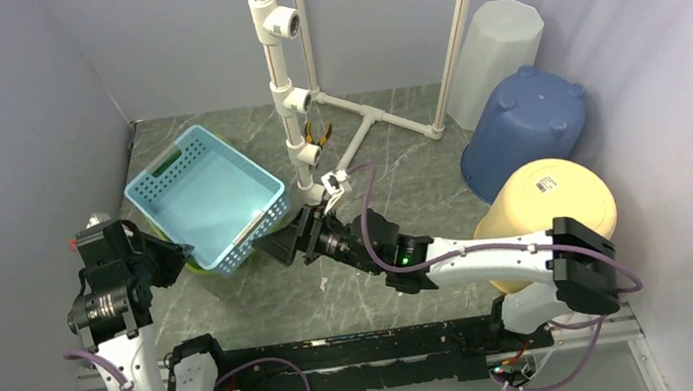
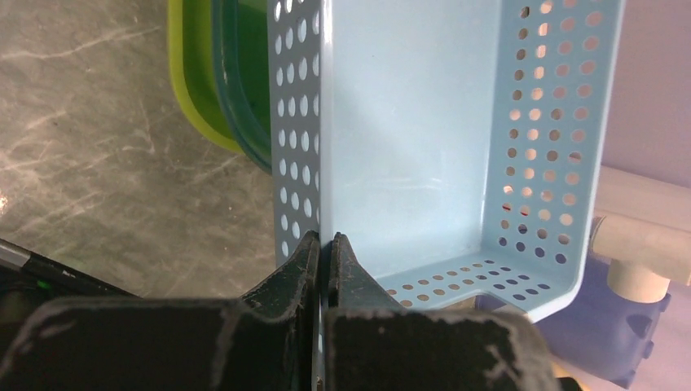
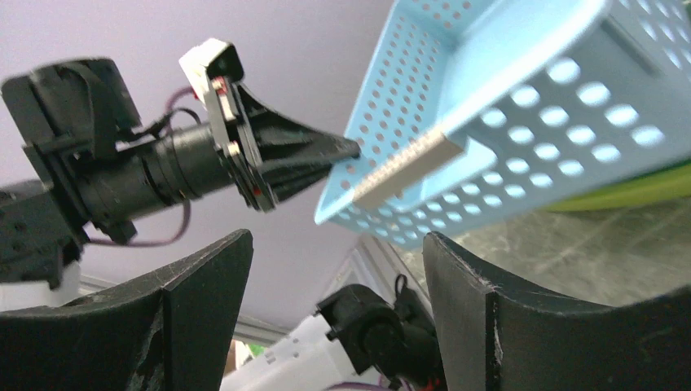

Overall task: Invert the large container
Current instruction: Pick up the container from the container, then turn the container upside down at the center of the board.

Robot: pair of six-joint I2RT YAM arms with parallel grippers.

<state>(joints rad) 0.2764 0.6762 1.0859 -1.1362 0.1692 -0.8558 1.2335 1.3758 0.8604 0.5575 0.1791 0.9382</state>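
The large container is a light-blue perforated basket (image 1: 206,195), open side up and tilted, lying over a green bowl (image 1: 194,266). My left gripper (image 2: 323,240) is shut on the basket's (image 2: 407,122) side wall, one finger outside and one inside. In the top view that gripper (image 1: 173,250) sits at the basket's near-left rim. My right gripper (image 3: 338,240) is open with nothing between its fingers, just below and short of the basket's (image 3: 521,106) near-right corner. From above, the right gripper (image 1: 281,244) is beside that corner.
A white pipe frame (image 1: 284,83) stands just to the right of the basket. At the right are an upturned blue bucket (image 1: 524,129), a yellow bucket (image 1: 548,206) and a white bin (image 1: 493,43). Walls close in on the left, back and right.
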